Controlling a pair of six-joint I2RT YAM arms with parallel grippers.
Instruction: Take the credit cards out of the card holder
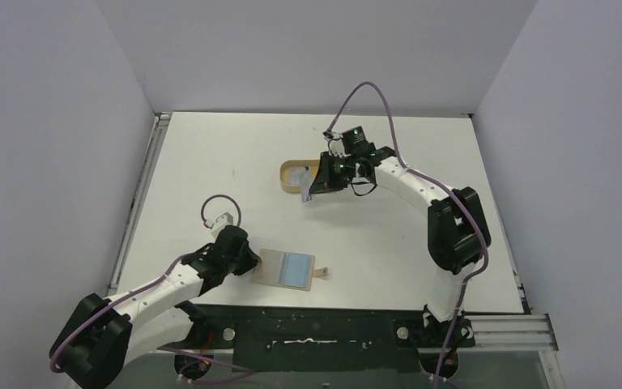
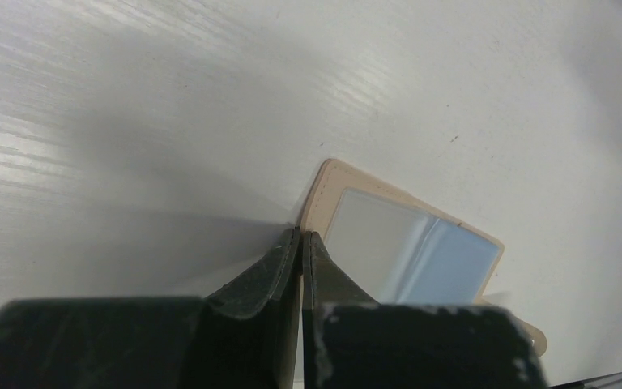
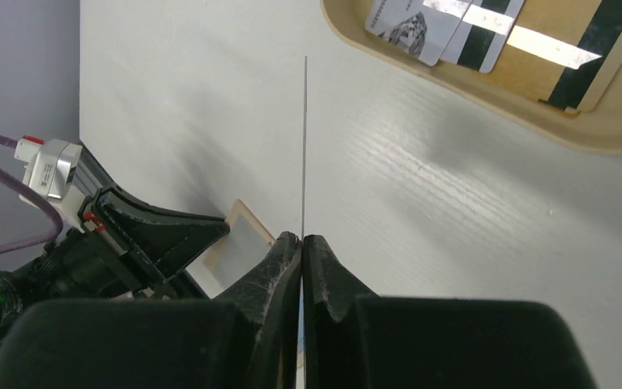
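Closest in, the left claw (image 2: pixel 301 241) had its black fingers pinched together with the card holder's edge between them. The tips gripped the left edge of the card holder (image 2: pixel 321 190), which lay flat toward the near side of the white surface (image 1: pixel 389 146). Toward the far middle, the right claw (image 3: pixel 301 241) was clamped on a held card (image 3: pixel 304 146). That card was turned so I saw only its edge, a hairline standing out from the fingertips, and I could not tell its colour. It hung just beside the oval tray (image 3: pixel 486 113), where a few striped cards (image 3: pixel 409 23) lay overlapping.

To my eye, the step in hand was setting that card down in the tray. Doing it well would mean carrying it over the rim first, tipping it flat and low, then letting go. A thin, stiff card dropped on edge would likely skate or bounce out. The left claw's grip on the holder seemed worth having, because a blue card (image 2: pixel 453 271) showed on its upper face, apparently tucked in. It would need a steady base for the next pull.

The holder looked soft and matte, tan, with rounded corners and a small tab on its right edge. The blue card was glossy and threw back the light. The tray was tan too, smooth, with a raised curving wall, and the surface had a faint grain.
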